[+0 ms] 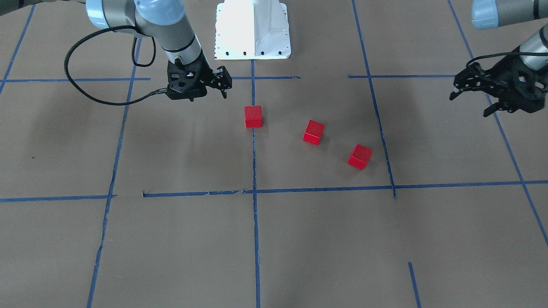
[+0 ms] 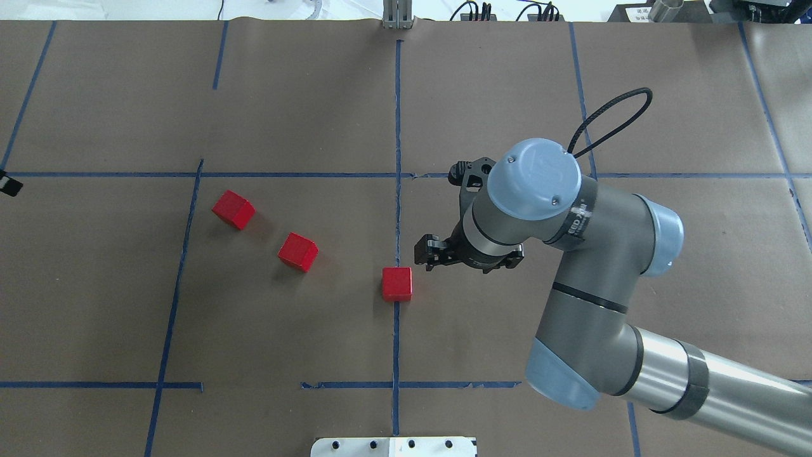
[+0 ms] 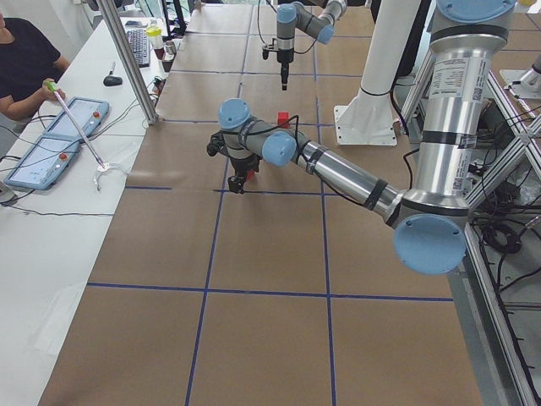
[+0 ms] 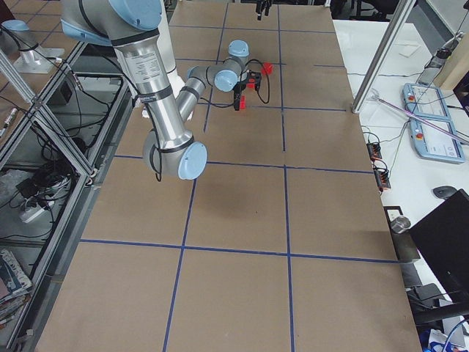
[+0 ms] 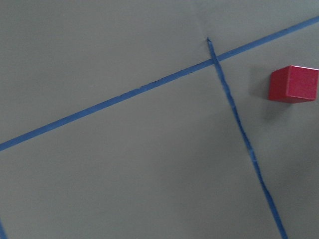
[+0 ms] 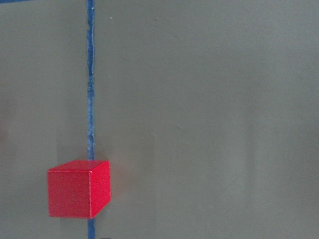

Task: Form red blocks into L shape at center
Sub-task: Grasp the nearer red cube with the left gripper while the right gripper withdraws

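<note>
Farthest from me lies the outer block point(image 1: 360, 156), toward the desk's left edge. The middle block point(image 1: 314, 132) sits apart from it, and the third block point(image 1: 253, 116) is on the centre line point(image 1: 254, 162). I see the left gripper point(image 1: 469, 105) spread wide, empty. On the right gripper point(image 1: 222, 83) the jaws are wide open too.

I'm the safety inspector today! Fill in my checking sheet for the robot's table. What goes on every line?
Surface: brown paper with a blue tape grid, ragged in spots.
Job's things: three red blocks, none touching, in a slanted row; one sits on the centre tape line, two on the robot's left.
Clutter: nothing seen.
Grippers: left gripper open, empty; right gripper beside the line block, empty, open.
Cables: black cable loops off the right wrist.
Surroundings: white robot base; person at a side table.
</note>
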Robot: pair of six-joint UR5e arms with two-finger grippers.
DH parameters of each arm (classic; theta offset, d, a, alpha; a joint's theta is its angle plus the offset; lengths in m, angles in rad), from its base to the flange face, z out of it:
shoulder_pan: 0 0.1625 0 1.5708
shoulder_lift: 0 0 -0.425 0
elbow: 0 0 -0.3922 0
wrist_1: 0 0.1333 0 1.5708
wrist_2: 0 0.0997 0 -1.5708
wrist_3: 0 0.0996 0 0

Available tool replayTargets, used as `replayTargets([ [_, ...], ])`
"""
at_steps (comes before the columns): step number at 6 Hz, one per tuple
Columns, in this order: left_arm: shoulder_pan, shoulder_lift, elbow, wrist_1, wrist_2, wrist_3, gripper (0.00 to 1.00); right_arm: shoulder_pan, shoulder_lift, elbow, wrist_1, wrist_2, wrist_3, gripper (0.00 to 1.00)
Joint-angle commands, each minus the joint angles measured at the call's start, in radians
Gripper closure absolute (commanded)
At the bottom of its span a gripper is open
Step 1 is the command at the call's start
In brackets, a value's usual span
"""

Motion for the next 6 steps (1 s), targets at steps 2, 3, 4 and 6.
replayTargets([
  [2,0.318,-0.264,0.012,0.0,0.176,-0.411,0.0,0.001,-0.049,0.051,0.005,0.005,0.0,0.0],
  [3,0.444,-0.283,0.016,-0.001,0.317,-0.456,0.0,0.001,-0.049,0.056,0.005,0.005,0.0,0.0],
  [4,0.526,-0.298,0.057,-0.021,0.349,-0.564,0.0,0.0,-0.06,0.06,0.005,0.0,0.001,0.0],
  [6,0.542,-0.324,0.227,-0.242,0.38,-0.648,0.0,-0.005,-0.06,0.059,0.005,-0.004,0.001,0.0],
])
